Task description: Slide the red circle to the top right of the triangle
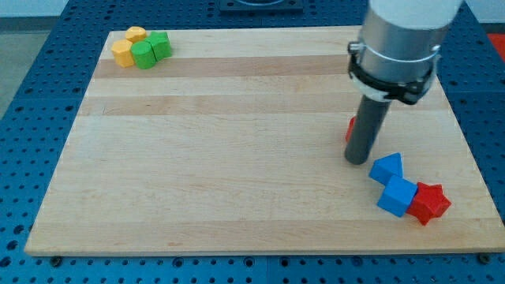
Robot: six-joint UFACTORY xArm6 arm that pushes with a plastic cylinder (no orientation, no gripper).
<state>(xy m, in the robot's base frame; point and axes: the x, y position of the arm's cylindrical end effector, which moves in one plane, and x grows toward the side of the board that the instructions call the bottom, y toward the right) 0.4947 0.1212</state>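
Observation:
My tip [357,161] rests on the wooden board [221,158] at the view's right. A red block [349,128], likely the red circle, is mostly hidden behind the rod; only its left edge shows. A blue triangle [387,167] lies just right of my tip, close to it. A blue cube [396,196] sits below the triangle, touching a red star [430,203] on its right.
At the view's top left, a yellow block [136,34], another yellow block [122,53], a green block [144,54] and a second green block [160,44] form a tight cluster. The board's right edge is near the red star.

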